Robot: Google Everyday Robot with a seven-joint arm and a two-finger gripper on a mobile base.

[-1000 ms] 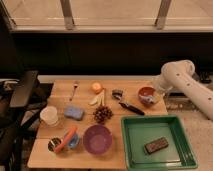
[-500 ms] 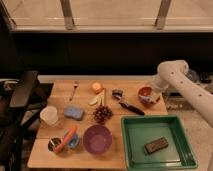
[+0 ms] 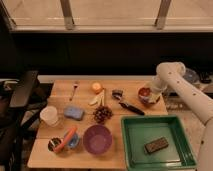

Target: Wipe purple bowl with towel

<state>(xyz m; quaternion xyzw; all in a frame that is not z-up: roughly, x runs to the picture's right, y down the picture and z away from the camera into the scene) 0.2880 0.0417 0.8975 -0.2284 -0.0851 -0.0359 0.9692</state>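
Wooden bench (image 3: 41, 154) under a dark window wall, purple bowl (image 3: 97, 139) near its front edge, left of green tray (image 3: 150, 119); gripper (image 3: 152, 96) at small red bowl (image 3: 143, 93), right rear, grip state cannot tell

Robot test space, likely lab or office corner, not lived-in kitchen. Wooden tabletop (image 3: 135, 87) staged with loose props: purple bowl (image 3: 97, 139), orange (image 3: 96, 87), sponge (image 3: 74, 112), green tray (image 3: 131, 150). Office chair (image 3: 22, 92) at left. Window (image 3: 115, 12) along far side. Hand (image 3: 154, 96) over red bowl (image 3: 144, 93), far right.
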